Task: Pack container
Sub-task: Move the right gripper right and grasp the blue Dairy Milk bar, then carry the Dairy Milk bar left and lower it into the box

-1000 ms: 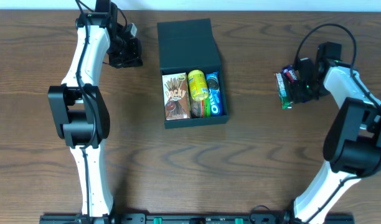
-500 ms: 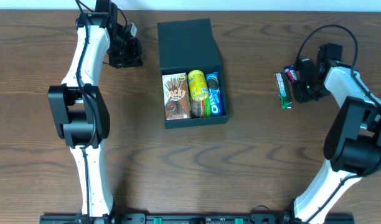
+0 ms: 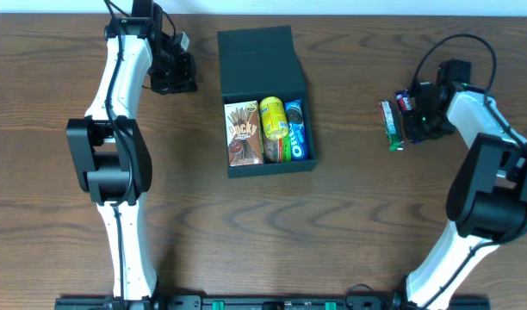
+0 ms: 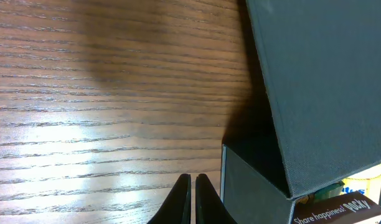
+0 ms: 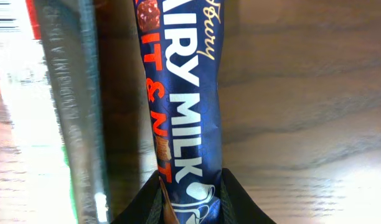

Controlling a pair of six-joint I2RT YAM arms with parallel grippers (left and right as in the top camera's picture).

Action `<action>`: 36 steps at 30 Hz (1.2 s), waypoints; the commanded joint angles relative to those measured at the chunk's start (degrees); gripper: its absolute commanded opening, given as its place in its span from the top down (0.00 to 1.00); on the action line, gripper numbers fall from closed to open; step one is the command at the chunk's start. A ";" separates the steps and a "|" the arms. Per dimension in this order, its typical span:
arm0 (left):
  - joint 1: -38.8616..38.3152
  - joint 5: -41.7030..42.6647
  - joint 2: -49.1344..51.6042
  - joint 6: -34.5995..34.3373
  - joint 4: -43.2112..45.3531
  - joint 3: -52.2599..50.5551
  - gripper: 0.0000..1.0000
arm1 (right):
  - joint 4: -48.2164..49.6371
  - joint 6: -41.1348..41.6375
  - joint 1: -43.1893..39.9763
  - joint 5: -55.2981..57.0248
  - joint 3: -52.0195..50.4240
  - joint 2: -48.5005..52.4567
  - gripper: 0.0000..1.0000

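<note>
The container [image 3: 262,60] is a dark teal-black box with its flap lid open toward the far side. It holds a Pocky box [image 3: 244,133], a yellow-green packet [image 3: 273,119] and a blue Oreo pack [image 3: 297,131]. My right gripper [image 3: 412,114] is at the right of the table, shut on a blue Dairy Milk chocolate bar [image 5: 178,93]. A green packet [image 3: 391,125] lies just left of it; it also shows in the right wrist view [image 5: 72,106]. My left gripper [image 4: 193,183] is shut and empty, beside the container's left wall [image 4: 253,180].
The wooden table [image 3: 367,224] carries nothing else. My left arm [image 3: 117,86] stands at the far left, my right arm [image 3: 487,146] at the far right.
My right gripper has drawn slightly right with the chocolate bar, so the green packet now lies apart on the table. The left arm has not moved.
</note>
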 commanded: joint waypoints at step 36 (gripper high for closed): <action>0.04 -0.22 0.17 -0.61 -0.04 0.24 0.94 | -25.00 46.80 39.19 1.29 23.23 -3.26 0.99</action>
